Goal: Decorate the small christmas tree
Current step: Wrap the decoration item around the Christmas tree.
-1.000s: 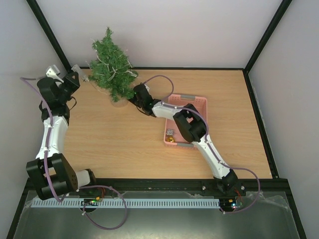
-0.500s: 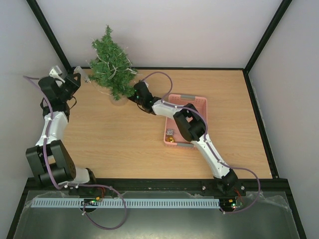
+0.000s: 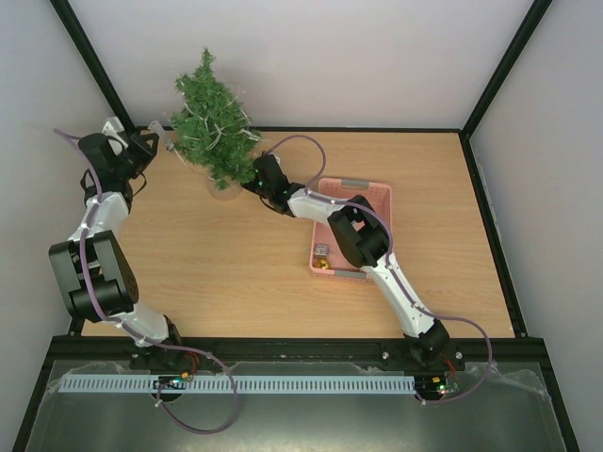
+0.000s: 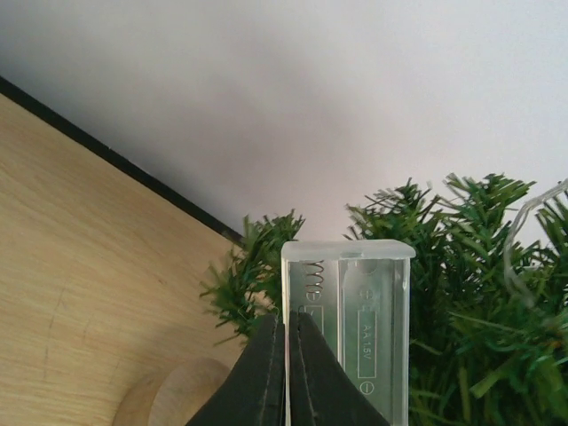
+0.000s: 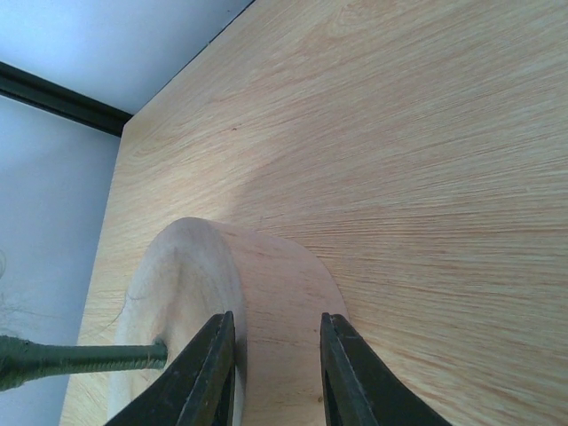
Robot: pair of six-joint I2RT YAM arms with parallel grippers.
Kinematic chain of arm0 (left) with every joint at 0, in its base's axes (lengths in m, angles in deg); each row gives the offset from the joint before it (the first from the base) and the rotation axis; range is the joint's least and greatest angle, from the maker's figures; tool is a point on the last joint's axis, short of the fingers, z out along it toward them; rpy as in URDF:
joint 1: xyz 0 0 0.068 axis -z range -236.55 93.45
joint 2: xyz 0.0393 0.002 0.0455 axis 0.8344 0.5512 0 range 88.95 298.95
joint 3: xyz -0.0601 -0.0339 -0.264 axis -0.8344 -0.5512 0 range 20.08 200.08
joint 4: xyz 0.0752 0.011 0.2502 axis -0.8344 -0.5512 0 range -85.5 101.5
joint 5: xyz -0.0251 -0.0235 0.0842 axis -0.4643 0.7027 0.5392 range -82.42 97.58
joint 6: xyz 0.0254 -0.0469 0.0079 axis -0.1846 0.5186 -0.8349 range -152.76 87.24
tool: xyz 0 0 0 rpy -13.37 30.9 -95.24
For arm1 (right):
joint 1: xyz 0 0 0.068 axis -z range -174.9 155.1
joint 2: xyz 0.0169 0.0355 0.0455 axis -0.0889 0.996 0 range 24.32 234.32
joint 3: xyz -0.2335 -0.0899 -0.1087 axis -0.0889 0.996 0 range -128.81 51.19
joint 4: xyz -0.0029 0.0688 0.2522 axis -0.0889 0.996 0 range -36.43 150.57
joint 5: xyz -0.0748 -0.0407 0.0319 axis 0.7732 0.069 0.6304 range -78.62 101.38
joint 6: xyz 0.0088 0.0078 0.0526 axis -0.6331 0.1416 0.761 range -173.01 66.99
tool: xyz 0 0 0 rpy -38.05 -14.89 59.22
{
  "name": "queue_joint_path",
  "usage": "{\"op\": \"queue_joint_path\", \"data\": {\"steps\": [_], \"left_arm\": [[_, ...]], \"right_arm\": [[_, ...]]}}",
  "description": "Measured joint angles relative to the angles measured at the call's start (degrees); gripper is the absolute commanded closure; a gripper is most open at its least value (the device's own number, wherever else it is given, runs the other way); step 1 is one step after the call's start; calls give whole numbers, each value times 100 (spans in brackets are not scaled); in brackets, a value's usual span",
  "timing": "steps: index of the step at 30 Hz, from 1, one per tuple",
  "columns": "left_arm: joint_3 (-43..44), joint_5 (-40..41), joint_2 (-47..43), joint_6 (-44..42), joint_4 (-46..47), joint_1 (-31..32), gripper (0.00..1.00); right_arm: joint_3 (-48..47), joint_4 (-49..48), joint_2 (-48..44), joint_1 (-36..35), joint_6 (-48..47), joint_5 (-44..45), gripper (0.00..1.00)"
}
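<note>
Just beyond the left pincer (image 4: 287, 324), at the worktop's (image 3: 207, 273) far left corner, stands the small christmas tree (image 3: 212, 118). It is upright, dark green, with pale light wire (image 4: 524, 222) looped through its branches. Left pincer: fingers pressed almost together, pinching one side wall of a clear battery case (image 4: 351, 328), which is held up against the foliage. The case is lidless and its spring shows. Right pincer (image 5: 277, 318): low at the tree's foot, fingers spread to either side of the round wooden base (image 5: 195, 266). Cannot tell whether they actually grip the base. Pink basket (image 3: 377, 202) sits behind the right pincer, near its forearm. Judged step: stowing the case in or behind the tree. Risks as I read them: the grip is on a thin wall only, so a brush against stiff branches could twist the case loose. If the wire runs to the case, a taut pull could drag the crown sideways. If the right pincer is not truly clamped, the light base could skid or tip.
</note>
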Motion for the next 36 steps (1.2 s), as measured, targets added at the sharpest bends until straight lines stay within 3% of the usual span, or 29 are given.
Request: {"op": "queue_joint_path", "data": {"steps": [11,23,31,36], "left_arm": [[761,-13,483,-52,-15,101,98],[1836,-13,1451,-452,-1161,254,97],[2031,129,1541,-732,-1950,262,77],[2238,249,1508,-852,-2280,262,70]], "right_arm": [[96,-120,-26,2,-120,-2,75],[105,-127,-28,4,-219,0,75],[136,-90,-63,4,-284,17,72],[382,59,-289,7,-328,44,71]]}}
